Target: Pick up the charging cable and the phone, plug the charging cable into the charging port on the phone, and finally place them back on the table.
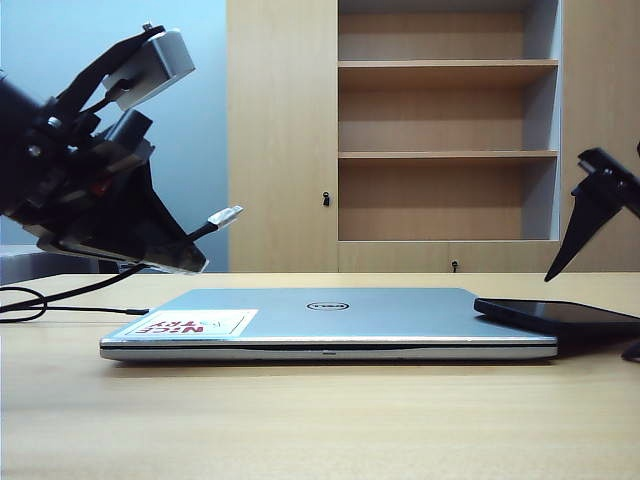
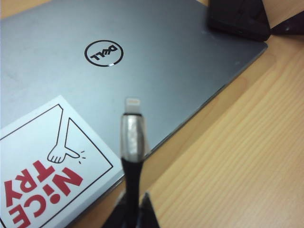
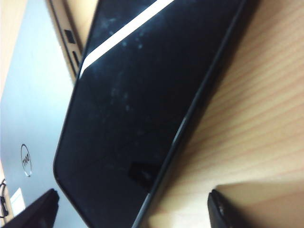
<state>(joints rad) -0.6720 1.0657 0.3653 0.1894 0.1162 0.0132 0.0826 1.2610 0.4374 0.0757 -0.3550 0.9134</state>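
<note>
My left gripper (image 2: 131, 210) hangs above the laptop's left end, shut on the charging cable (image 2: 130, 176). The cable's silver plug (image 1: 228, 215) sticks out past the fingertips toward the right. The rest of the black cord (image 1: 60, 298) trails over the table (image 1: 320, 420) at the left. The phone (image 1: 560, 315), black and glossy, leans with one end on the laptop's right edge and the other toward the table. My right gripper (image 3: 130, 211) is open just above the phone (image 3: 137, 109), one finger (image 3: 40, 213) on each side, not touching it. The charging port is not visible.
A closed silver laptop (image 1: 330, 320) with a red-and-white sticker (image 1: 190, 323) lies mid-table under the phone's end. A pale wooden shelf cabinet (image 1: 440, 130) stands behind the table. Bare wood-grain tabletop lies in front of the laptop.
</note>
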